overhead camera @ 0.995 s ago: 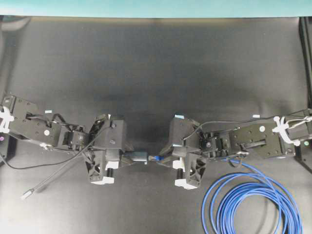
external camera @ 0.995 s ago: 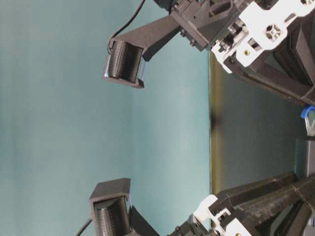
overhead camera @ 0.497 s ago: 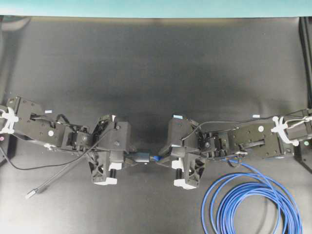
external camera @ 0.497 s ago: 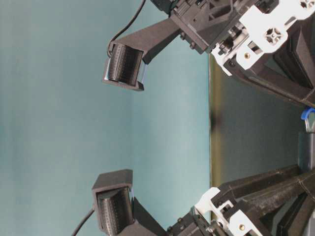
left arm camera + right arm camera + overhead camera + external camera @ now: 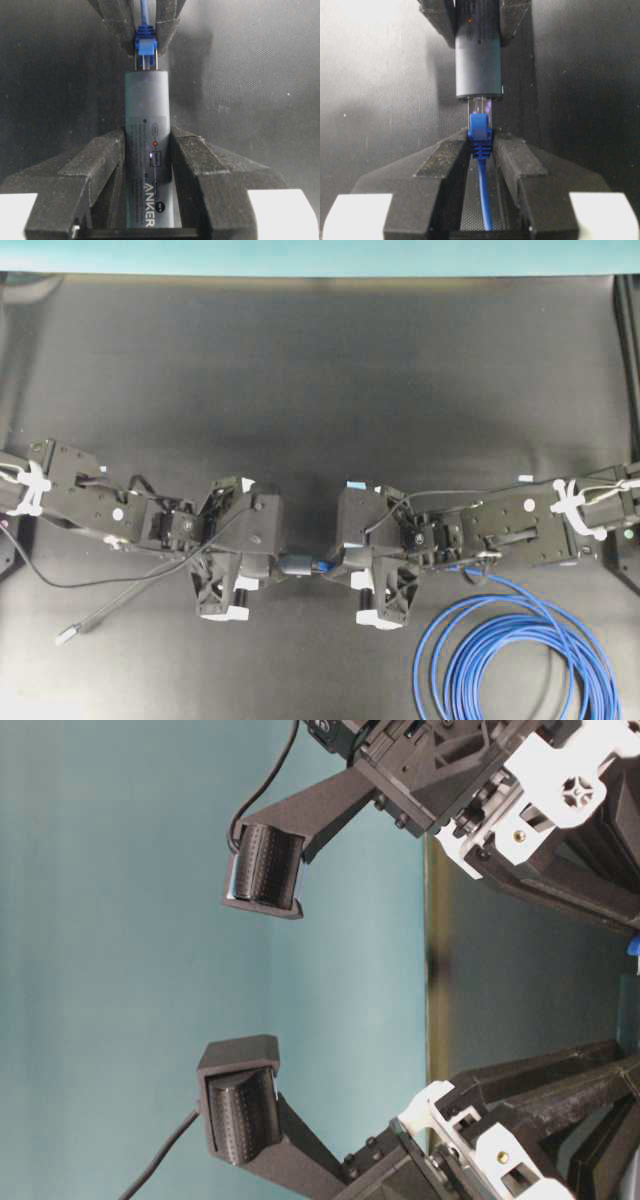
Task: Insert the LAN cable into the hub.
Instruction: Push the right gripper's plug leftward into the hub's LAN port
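The hub (image 5: 147, 125), a slim grey bar with dark marks on top, is clamped between my left gripper's (image 5: 147, 145) fingers. In the overhead view the hub (image 5: 296, 565) lies level between both grippers. My right gripper (image 5: 480, 145) is shut on the blue boot of the LAN cable's plug (image 5: 480, 131). The clear plug tip (image 5: 481, 106) sits in the hub's (image 5: 478, 60) end opening, a short part showing. The LAN cable's blue coil (image 5: 515, 655) lies at the lower right. My right gripper (image 5: 336, 567) faces my left gripper (image 5: 282, 565) head on.
The hub's thin grey lead trails left to a small silver plug (image 5: 65, 635) on the black mat (image 5: 320, 390). Both arms stretch in from the table's sides. The table-level view shows only arm parts, the teal wall and a sliver of blue plug (image 5: 633, 947).
The left gripper has closed the gap to the right one, sliding right with the hub. The plug tip, a little apart before, now meets the hub's end.
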Controlling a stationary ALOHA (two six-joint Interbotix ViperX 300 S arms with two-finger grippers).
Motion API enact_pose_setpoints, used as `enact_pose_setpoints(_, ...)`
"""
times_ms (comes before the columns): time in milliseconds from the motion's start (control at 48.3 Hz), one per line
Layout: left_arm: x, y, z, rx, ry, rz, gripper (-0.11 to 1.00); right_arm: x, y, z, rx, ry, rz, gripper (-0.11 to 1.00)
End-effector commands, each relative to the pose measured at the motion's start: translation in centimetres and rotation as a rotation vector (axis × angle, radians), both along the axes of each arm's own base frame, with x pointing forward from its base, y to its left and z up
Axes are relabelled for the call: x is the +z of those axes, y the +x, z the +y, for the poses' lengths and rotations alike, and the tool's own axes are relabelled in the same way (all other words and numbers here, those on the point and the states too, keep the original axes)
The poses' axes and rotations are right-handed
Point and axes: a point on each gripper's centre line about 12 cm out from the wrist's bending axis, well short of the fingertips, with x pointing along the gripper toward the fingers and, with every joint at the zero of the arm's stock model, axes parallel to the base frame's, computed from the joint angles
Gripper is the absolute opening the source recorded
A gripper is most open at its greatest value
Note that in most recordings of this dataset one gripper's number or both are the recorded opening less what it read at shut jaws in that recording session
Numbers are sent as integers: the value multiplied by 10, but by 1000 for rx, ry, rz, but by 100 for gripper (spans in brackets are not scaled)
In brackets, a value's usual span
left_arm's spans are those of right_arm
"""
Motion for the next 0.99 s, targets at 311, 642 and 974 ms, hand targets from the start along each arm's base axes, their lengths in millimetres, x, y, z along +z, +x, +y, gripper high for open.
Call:
enact_pose_setpoints(311,21,22,9,16,6,-107,28,20,18,-7,-12,2,-97,13)
enact_pose_setpoints(642,24,27,11,21,3,-142,28,25,26,-10,-14,-4,-123,13)
enact_pose_setpoints(974,24,30,11,21,2,-146,28,27,32,-11,-2,-23,-133,13)
